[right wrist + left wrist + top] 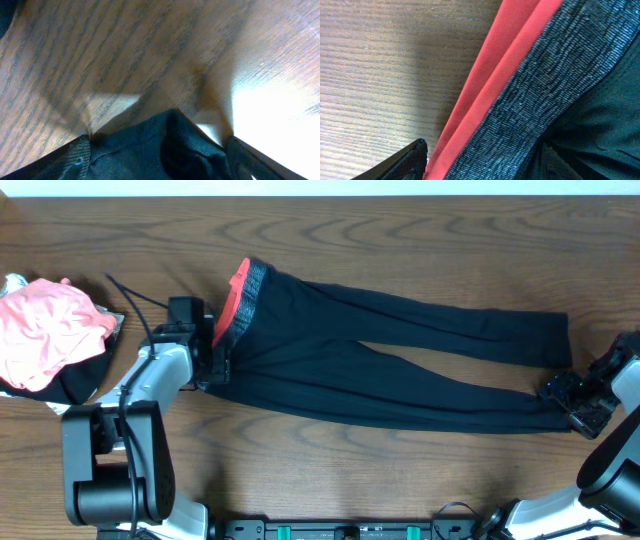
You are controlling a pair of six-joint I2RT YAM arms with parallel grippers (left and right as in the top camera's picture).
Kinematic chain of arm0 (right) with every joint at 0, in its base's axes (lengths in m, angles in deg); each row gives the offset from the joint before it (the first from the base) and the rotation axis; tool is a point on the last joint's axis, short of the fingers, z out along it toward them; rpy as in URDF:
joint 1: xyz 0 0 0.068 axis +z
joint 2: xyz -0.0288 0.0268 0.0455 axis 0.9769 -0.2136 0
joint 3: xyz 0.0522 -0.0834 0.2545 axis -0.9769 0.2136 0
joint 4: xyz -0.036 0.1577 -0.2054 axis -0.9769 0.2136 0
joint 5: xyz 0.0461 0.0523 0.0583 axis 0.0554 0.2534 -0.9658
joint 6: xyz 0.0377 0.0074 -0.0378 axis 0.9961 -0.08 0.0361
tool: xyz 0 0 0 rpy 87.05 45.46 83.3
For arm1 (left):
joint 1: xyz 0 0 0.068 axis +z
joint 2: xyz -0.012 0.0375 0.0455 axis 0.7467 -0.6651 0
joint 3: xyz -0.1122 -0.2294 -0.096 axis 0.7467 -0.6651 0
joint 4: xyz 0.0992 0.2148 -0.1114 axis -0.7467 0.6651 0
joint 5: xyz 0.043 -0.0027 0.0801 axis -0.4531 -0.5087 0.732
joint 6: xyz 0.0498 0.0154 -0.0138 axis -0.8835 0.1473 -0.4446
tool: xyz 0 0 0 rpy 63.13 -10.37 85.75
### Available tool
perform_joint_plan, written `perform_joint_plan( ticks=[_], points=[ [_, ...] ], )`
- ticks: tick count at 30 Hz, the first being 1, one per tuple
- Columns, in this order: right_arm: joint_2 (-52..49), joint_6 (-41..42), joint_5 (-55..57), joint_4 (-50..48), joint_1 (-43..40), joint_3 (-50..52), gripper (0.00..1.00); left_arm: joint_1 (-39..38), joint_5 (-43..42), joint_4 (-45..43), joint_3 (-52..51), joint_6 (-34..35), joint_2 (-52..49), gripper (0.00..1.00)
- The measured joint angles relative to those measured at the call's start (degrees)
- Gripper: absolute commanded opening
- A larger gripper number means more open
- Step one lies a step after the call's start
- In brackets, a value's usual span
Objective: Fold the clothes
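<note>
Overhead, the leggings (pixel 400 350) lay flat across the table (pixel 400 240), waistband toward my left side and both legs running out to my right. My left gripper (pixel 213 358) sat at the lower corner of the waistband, and my right gripper (pixel 572 398) sat at the end of the nearer leg. Only that view showed the pink garment (pixel 45 330) heaped on something black at the far left edge, with my left arm's own cable (pixel 135 295) looping above the wood between it and the leggings.

Up close, my left wrist camera gave what the overhead blurred: the coral edge (pixel 490 85) doubled beside the heathered grey band (pixel 535 90), with one finger (pixel 405 162) just beside the coral (the other finger was over the dark fabric), so those jaws stood apart. My right wrist camera showed both fingers (pixel 70 160) spread wide, the black cuff (pixel 165 145) bunched between them on the wood; I couldn't tell whether either finger pressed it.
</note>
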Motion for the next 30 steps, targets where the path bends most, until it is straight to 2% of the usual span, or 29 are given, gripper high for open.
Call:
perform_joint_plan(
  ticks=[15,19,21,24,30],
  points=[
    [0.00,0.02,-0.04,-0.02,0.02,0.00,0.86,2.23,-8.39,3.32,-0.57,-0.83,-0.11,0.70],
    [0.00,0.02,-0.07,0.02,0.00,0.00,0.86,2.23,-8.76,4.63,-0.46,-1.05,-0.11,0.52],
    [0.00,0.02,-0.13,0.15,0.00,0.00,0.87,2.23,-9.07,5.05,-0.44,-0.59,-0.09,0.35],
    [0.00,0.00,-0.20,0.46,0.00,0.00,0.87,2.23,-9.97,5.29,-0.44,-0.39,-0.09,0.21],
    [0.00,0.00,-0.04,1.36,0.00,0.00,0.84,2.23,-10.88,5.68,-0.44,-0.39,-0.11,0.19]
  ],
)
